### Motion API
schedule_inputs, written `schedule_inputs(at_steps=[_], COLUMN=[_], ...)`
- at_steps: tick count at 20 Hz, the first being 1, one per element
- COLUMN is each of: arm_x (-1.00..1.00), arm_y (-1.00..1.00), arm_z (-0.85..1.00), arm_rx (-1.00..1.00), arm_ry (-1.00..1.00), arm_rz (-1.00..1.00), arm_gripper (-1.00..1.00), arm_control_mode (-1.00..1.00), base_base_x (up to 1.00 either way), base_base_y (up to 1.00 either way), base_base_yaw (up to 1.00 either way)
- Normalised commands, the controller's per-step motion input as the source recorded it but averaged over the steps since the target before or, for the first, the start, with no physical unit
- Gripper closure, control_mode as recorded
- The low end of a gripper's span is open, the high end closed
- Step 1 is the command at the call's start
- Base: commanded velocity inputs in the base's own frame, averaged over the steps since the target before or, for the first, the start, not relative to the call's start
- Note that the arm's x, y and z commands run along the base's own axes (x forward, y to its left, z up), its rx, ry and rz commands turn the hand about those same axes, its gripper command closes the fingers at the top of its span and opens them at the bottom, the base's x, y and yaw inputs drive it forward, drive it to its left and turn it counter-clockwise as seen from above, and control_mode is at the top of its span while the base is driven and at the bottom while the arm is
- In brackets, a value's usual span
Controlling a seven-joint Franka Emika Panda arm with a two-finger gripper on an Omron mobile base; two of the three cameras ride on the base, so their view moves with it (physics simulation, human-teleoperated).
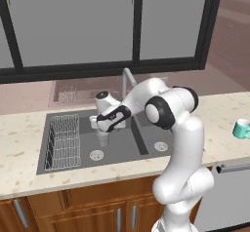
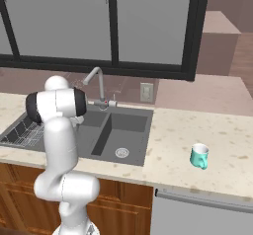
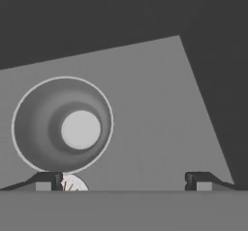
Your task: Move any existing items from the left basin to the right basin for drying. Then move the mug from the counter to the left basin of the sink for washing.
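A white robot arm reaches down into the left basin (image 1: 117,150) of a dark grey sink (image 1: 44,163). Its gripper (image 3: 123,180) is spread wide, holding nothing, poised above the upright grey glass (image 3: 63,124), which sits toward one fingertip. The right basin (image 2: 126,135) beyond lies bare. Farther off, the teal mug (image 2: 199,155) waits on the beige counter (image 2: 197,130). Apparently neither move is finished yet.

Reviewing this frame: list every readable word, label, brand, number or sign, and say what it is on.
None: no text can be read.
The mug is plain teal, no print.
The glass is plain, unmarked.
The wall outlet carries no legible marking.
The sink and faucet show no brand.
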Motion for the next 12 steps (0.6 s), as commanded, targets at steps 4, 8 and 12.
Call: schedule_inputs(at_steps=[4, 8, 12], arm_x=[0.07, 0.05, 0.01], arm_y=[0.01, 0.01, 0.0], arm_z=[-0.04, -0.04, -0.04], arm_rx=[0.0, 0.0, 0.0], arm_ry=[-0.05, -0.05, -0.04], arm_rz=[-0.01, -0.01, -0.02], arm_gripper=[-1.0, -1.0, -1.0], arm_control_mode=[-1.0, -1.0, -1.0], base_base_x=[0.0, 0.0, 0.0], base_base_y=[0.0, 0.0, 0.0], base_base_yaw=[0.0, 0.0, 0.0])
